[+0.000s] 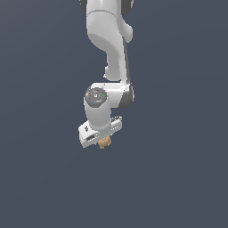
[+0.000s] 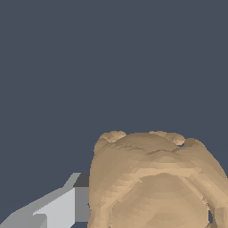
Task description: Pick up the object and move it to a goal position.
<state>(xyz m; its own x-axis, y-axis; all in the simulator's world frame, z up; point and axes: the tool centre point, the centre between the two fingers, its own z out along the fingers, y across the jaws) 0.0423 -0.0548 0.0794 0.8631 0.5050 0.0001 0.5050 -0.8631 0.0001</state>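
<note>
The arm (image 1: 109,49) is white and shiny, with dark grey bands at its joints. Just above the hand, a round grey cap (image 1: 95,96) on the arm has tiny green and blue specks. The hand (image 1: 101,139) is white too, with a dark slot on its side. The object (image 1: 104,142) under the hand is tan, like light brown sand. In the wrist view the object (image 2: 156,182) shows lighter tan on its bumps and darker brown in its folds. Beside it, one finger (image 2: 58,207) of the hand is pale grey with a darker grey edge. The surface (image 1: 178,178) all around the hand is plain dark blue-grey, with no pattern.
</note>
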